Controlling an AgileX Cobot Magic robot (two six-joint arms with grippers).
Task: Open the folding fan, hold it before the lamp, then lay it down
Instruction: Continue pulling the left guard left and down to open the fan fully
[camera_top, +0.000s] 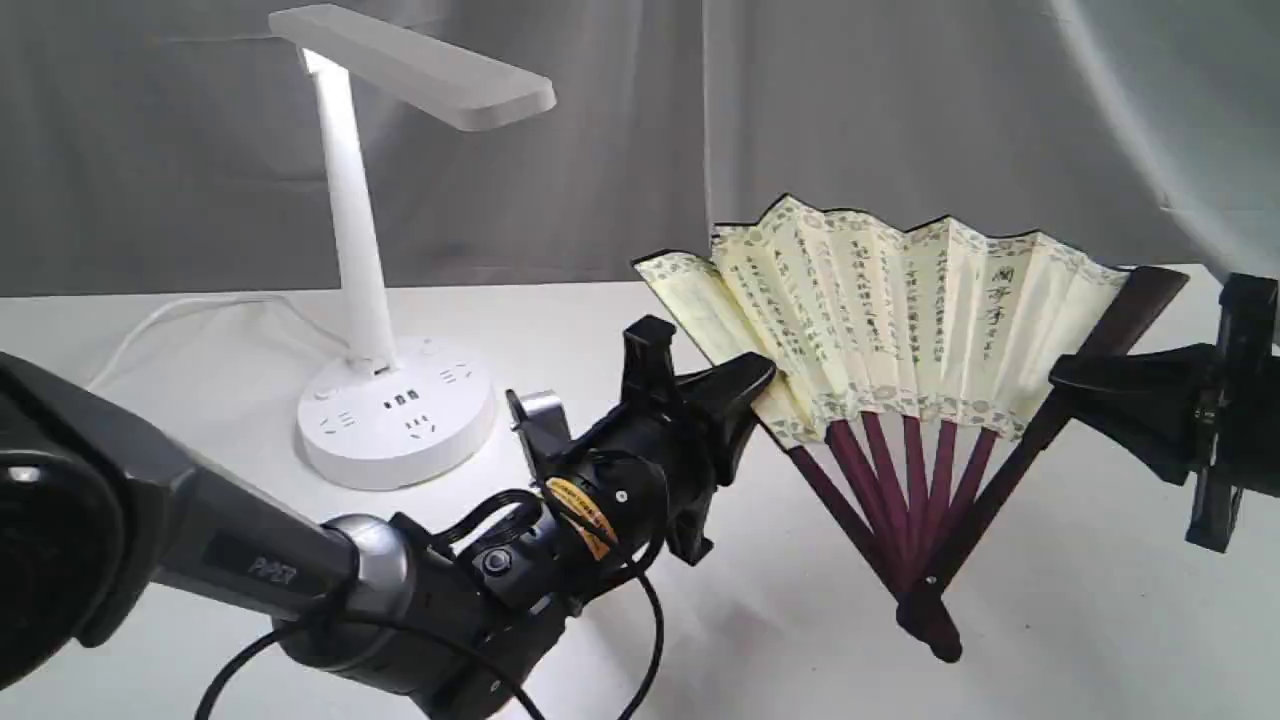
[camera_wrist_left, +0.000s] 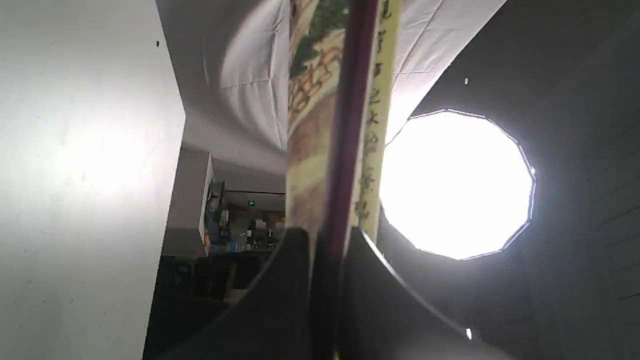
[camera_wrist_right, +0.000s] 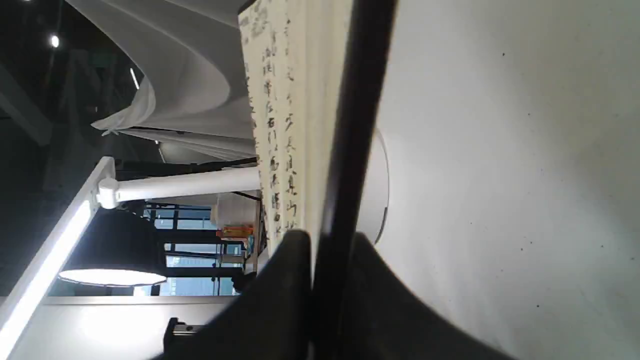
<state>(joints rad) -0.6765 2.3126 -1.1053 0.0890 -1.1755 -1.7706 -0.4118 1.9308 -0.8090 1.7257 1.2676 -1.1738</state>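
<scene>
Printed "PiPER" on left arm (camera_top: 268, 570), in front of lamp (camera_top: 398, 415); calligraphy on folding fan (camera_top: 900, 310), right of lamp, unreadable.

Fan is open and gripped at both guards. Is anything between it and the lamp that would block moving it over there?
Nothing visible does. No object stands on the table between the fan and the lamp; only the left gripper, shut on the fan's guard, is on that side.

This looks like a robot lab set up like a photo studio. A plain white worktop (camera_top: 1050, 620) is backed by hung grey cloth (camera_top: 850, 120). A many-sided softbox (camera_wrist_left: 455, 185) glows bright, a black arm (camera_top: 250, 570) is marked PiPER, and cluttered shelves (camera_wrist_left: 240, 235) show past the cloth.
</scene>
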